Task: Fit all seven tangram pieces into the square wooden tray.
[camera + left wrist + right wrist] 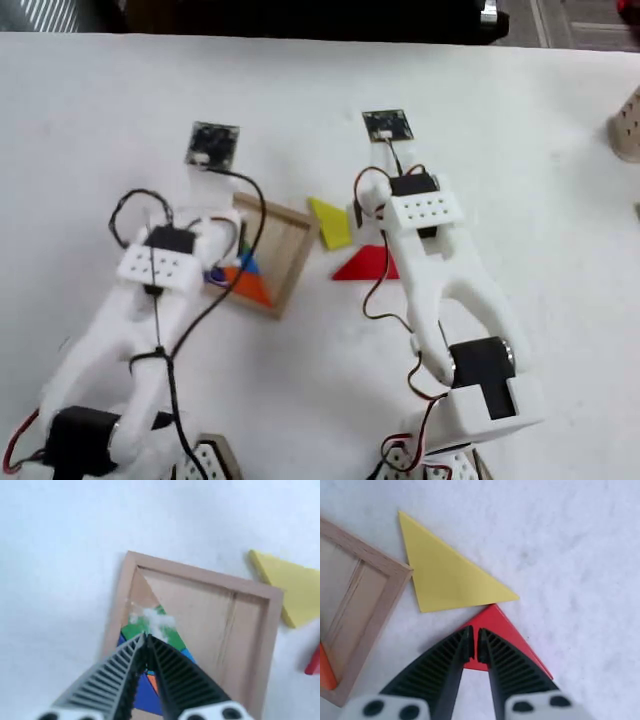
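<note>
Red triangle (507,632) lies flat on the table (520,150) near the tray (298,262), long edge toward my arms, apex meeting the yellow triangle (445,575). Right gripper (474,632) is pressed nearly together over red. Left gripper (146,639) is pressed together over the green piece (172,636) in the tray.

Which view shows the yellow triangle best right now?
The right wrist view: the yellow triangle lies whole and close, beside the tray. The high view shows it small; the left wrist view crops it at the frame edge.
</note>
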Motion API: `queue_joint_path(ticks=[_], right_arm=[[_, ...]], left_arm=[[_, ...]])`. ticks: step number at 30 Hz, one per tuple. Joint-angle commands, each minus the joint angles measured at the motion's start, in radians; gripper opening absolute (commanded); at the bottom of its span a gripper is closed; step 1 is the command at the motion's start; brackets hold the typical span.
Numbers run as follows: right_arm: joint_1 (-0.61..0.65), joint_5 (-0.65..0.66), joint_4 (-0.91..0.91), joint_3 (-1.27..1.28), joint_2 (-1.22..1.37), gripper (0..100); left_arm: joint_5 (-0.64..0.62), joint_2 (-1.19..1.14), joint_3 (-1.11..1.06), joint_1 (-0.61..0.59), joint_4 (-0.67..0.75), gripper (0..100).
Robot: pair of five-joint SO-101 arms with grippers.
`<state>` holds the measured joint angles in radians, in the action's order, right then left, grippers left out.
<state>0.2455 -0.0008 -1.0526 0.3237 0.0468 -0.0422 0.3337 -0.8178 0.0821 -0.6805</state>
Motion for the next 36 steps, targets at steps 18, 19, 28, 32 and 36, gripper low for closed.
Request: queue_joint_path(ticks=[18, 19, 28, 32, 36], right_arm=[[0.124, 0.236, 0.028, -0.104, 0.189, 1.9], [0.122, 0.235, 0.021, -0.124, 0.214, 1.9], [0.143, 0.235, -0.074, -0.285, 0.334, 1.8], [0.194, 0.227, -0.074, -0.327, 0.367, 1.8], [0.251, 0.226, -0.074, -0.365, 0.397, 1.8]], left_arm=[[-0.110, -0.203, 0.242, -0.229, 0.049, 3], [-0.110, -0.203, 0.244, -0.229, 0.049, 3], [-0.110, -0.203, 0.245, -0.229, 0.051, 3], [-0.110, -0.203, 0.247, -0.236, 0.051, 3], [-0.112, -0.203, 0.249, -0.263, 0.057, 3]])
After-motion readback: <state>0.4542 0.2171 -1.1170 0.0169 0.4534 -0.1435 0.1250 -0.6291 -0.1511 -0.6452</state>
